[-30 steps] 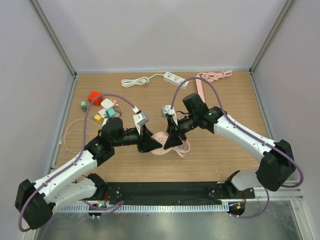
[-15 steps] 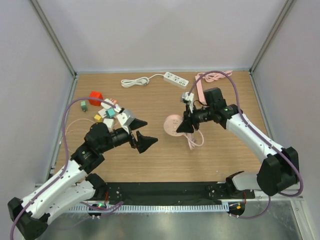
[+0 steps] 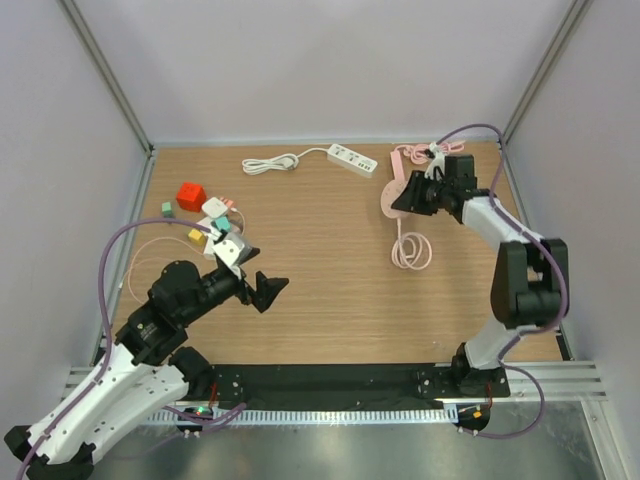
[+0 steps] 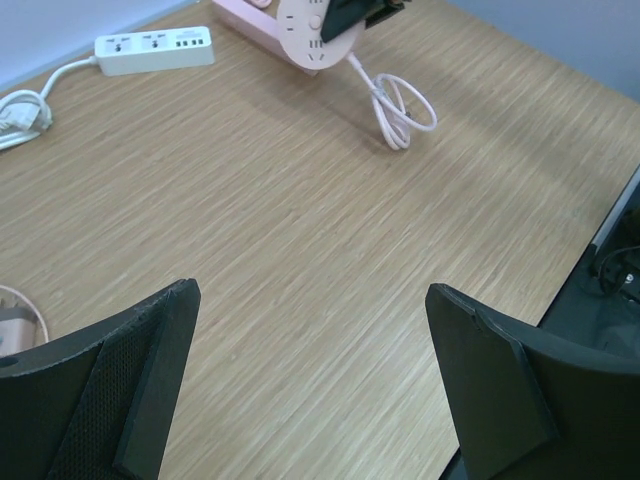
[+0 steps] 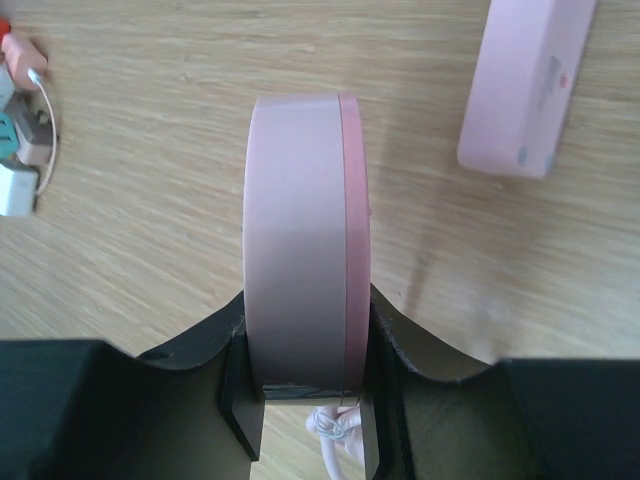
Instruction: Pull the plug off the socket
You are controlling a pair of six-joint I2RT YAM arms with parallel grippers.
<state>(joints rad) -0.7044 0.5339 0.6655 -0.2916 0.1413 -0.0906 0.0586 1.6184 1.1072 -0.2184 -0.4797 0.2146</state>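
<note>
Now well apart, against half a second ago: left gripper (image 3: 264, 291) drawn back toward the near-left of the tabletop (image 3: 330, 310). Right gripper (image 3: 405, 197) swung from mid-table out to the far right, taking the socket (image 3: 388, 196) along. Cord (image 3: 410, 250) dragged farther back and to the right as well.

Nearest, the left gripper (image 4: 310, 300): hangs over bare wood, jaws spread wide, nothing between them. Stands well apart from the socket (image 4: 315, 30), seen from that wrist only at the far edge of view.

Farther out, the cord (image 4: 405, 105): lies in a few loose whitish-pink loops on the tabletop, then runs up to the socket.

Beyond that, the socket (image 5: 300, 240) itself: sits on edge in the right gripper (image 5: 308, 330), clamped by the fingers (image 5: 238, 385) on its two flat faces. Hangs just beside the pink power strip (image 3: 398, 170), near the far-right corner.

Looks like a thick round disc, pale pink, with a darker pink band along one rim. Shows small holes on the face turned toward the left arm; no telling whether anything is plugged into them.

Farthest back, a white power strip (image 3: 352, 158), well left of the socket.
</note>
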